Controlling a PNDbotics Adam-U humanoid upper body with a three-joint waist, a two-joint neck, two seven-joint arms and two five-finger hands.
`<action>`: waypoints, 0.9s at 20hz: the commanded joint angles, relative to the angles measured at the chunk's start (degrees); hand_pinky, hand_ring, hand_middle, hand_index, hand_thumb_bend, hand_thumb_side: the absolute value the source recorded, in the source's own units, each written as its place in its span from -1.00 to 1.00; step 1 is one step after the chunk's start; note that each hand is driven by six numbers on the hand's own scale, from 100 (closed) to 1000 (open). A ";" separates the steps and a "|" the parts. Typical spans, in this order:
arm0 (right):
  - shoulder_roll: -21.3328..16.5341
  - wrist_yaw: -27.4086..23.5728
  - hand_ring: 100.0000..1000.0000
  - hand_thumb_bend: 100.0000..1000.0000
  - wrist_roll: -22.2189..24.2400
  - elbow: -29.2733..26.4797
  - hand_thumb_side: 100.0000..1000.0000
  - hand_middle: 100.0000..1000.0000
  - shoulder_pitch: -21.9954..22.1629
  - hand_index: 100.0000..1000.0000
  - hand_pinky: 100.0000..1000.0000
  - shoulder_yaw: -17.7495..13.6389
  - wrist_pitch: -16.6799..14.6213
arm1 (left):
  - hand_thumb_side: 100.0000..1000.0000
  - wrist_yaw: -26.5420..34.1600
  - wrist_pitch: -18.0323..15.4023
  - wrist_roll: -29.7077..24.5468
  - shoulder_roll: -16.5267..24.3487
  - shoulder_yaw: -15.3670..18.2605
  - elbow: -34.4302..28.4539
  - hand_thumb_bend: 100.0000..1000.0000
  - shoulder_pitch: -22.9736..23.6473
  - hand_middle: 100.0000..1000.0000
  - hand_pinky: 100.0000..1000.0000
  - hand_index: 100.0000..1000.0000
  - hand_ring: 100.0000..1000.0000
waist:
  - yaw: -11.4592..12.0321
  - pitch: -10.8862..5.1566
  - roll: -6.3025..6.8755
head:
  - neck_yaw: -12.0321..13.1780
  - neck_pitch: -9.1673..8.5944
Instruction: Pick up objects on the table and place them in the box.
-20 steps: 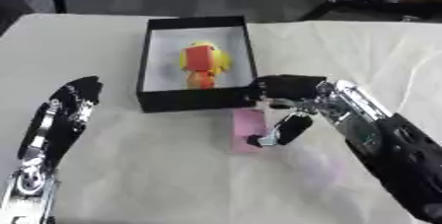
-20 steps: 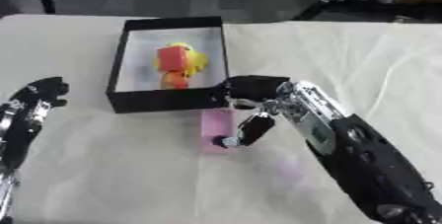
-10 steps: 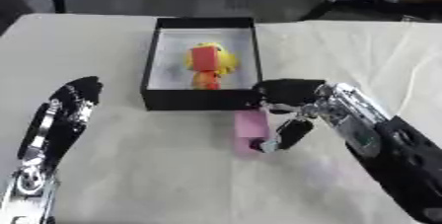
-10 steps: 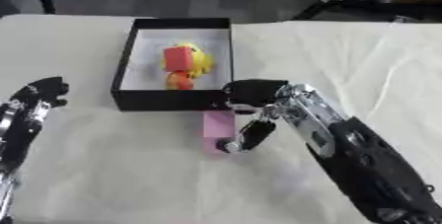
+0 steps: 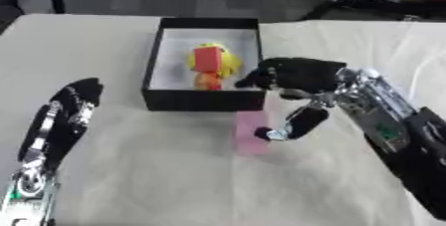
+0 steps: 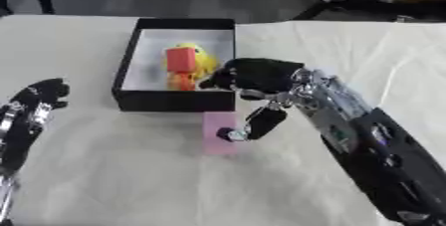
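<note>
Where the pink block (image 5: 251,131) lies flat on the surface (image 5: 157,170), long axis running toward the box (image 5: 205,99) just beyond, the right hand (image 5: 296,78) is curled over it, thumb above its right edge; the left hand (image 5: 65,115) is held open, well apart.

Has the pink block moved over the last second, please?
No. The pink block lies flat on the table just below the box's near right corner, as before; the right hand is over it.
</note>
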 commanded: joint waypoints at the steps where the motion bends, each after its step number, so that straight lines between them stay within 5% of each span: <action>1: -1.78 -0.30 0.78 -0.43 0.73 -3.11 0.20 0.66 -0.43 0.98 0.95 -0.58 0.16 | 0.39 -0.04 -0.04 0.22 1.01 0.31 -1.17 -0.62 -0.42 0.35 0.53 0.59 0.56 | 0.00 -1.37 -0.70 | 0.19 -0.09; 13: -0.84 -2.44 0.68 -0.66 3.21 -1.32 0.30 0.62 2.02 0.94 0.81 -0.10 2.14 | 0.39 -0.05 0.04 0.37 1.05 0.32 -1.14 -0.62 -0.39 0.34 0.52 0.59 0.56 | -0.15 -1.43 -0.67 | 0.16 -0.09; 18: 0.25 -3.84 0.51 -0.71 4.59 -0.01 0.29 0.63 2.59 0.93 0.43 0.06 3.98 | 0.39 -0.06 0.07 0.40 1.01 0.31 -1.13 -0.61 -0.40 0.34 0.52 0.59 0.56 | -0.17 -1.45 -0.64 | 0.16 -0.09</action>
